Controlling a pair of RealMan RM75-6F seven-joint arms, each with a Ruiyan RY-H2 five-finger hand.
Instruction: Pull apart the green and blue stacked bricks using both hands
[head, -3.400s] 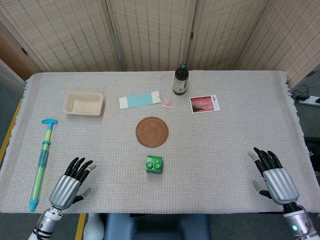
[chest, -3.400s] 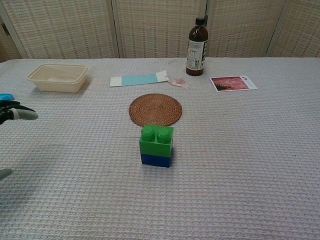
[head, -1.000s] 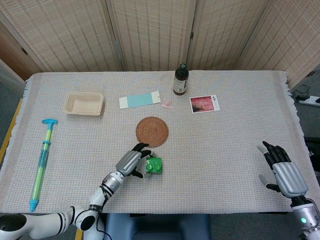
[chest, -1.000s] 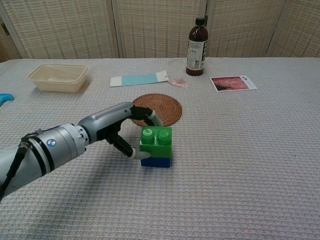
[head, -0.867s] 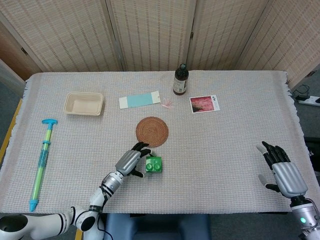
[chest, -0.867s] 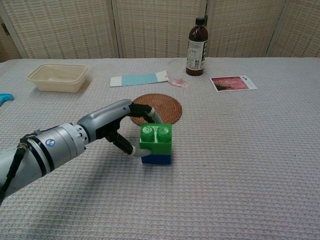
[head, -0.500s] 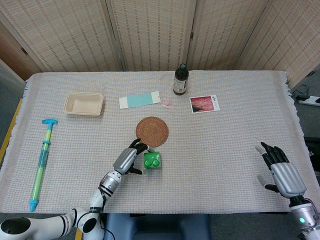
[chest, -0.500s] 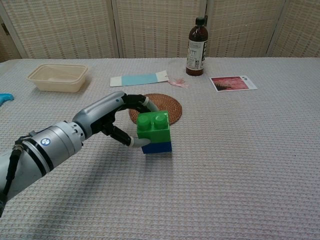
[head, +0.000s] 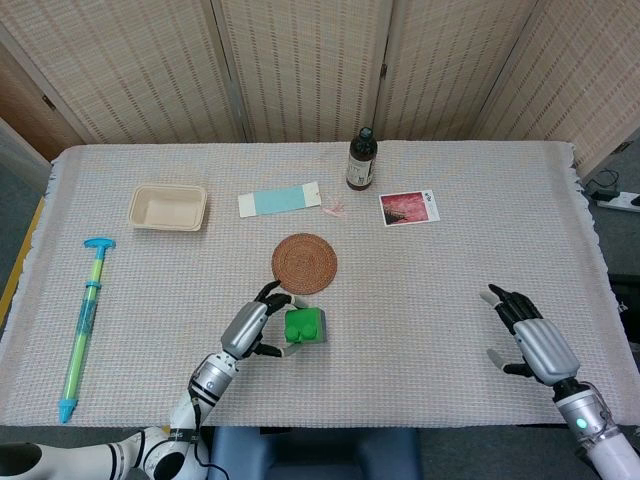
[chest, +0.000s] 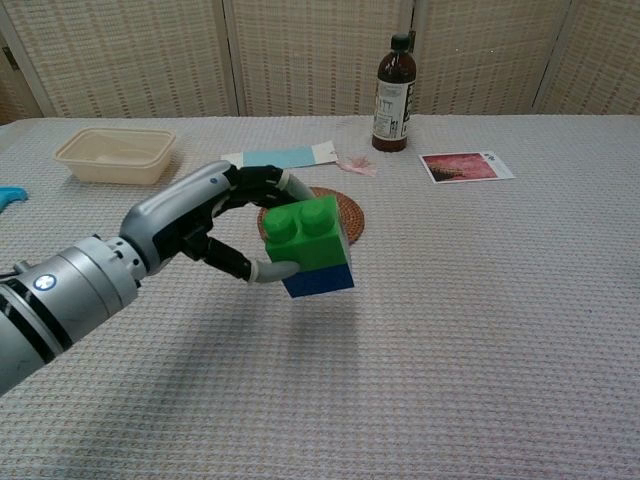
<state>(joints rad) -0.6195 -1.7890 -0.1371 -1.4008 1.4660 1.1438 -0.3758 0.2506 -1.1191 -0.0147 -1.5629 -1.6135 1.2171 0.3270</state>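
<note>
Pinching the stacked bricks (chest: 310, 247) above bare cloth, left hand (chest: 200, 232); right hand (head: 527, 340) spread near table edge.

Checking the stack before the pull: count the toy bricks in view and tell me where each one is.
2. The green brick sits on top, gripped by the left hand and lifted off the table. The blue brick is stuck beneath it. No others show, though something could hide behind the hand.

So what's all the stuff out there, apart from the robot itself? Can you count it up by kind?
Bricks: 2, green brick stacked on blue brick
Bottle: 1
Tray: 1
Woven coaster: 1
Paper strip: 1
Photo card: 1
Pump toy: 1
Pink scrap: 1
Total: 9
</note>
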